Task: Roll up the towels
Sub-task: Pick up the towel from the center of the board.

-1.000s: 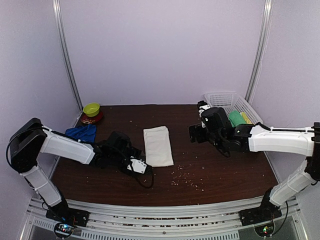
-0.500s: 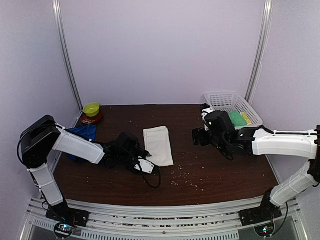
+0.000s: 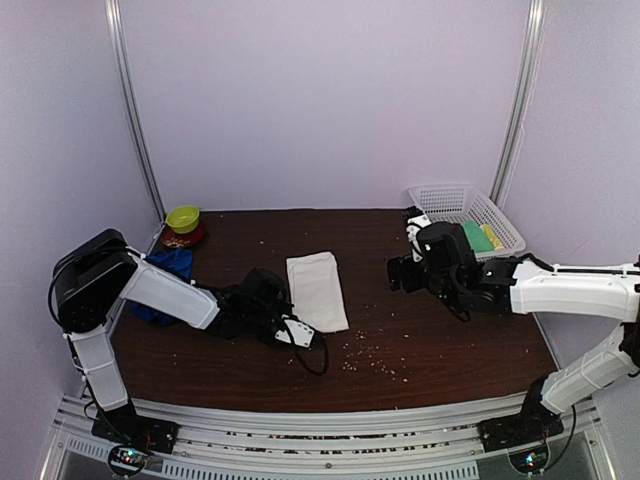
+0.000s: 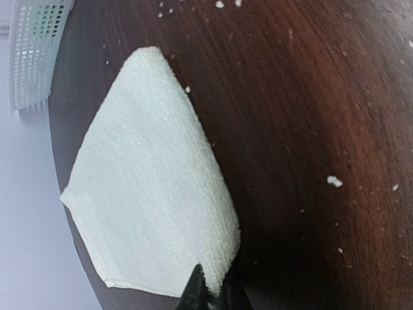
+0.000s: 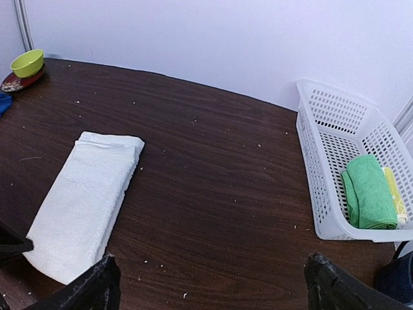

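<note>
The cream-white towel [image 3: 317, 288] lies folded flat in the middle of the table, long side running away from me. My left gripper [image 3: 302, 331] is low at its near corner, shut on the towel's edge; in the left wrist view the towel [image 4: 148, 194] fills the left half and the dark fingertips [image 4: 197, 290] pinch its near corner. The blue towel [image 3: 165, 268] lies crumpled at the far left, partly behind the left arm. My right gripper [image 3: 397, 273] hovers to the right of the white towel [image 5: 87, 194], open, nothing between its fingers [image 5: 97, 287].
A white mesh basket [image 3: 465, 198] stands at the back right, holding a rolled green cloth [image 5: 368, 190] and a yellow item. A green bowl [image 3: 182, 217] on a red plate sits at the back left. Crumbs [image 3: 365, 355] are scattered in front of the white towel.
My left arm has reached right to the white towel's near corner and its jaws have closed on it. The right arm has drifted slightly right, still open.
</note>
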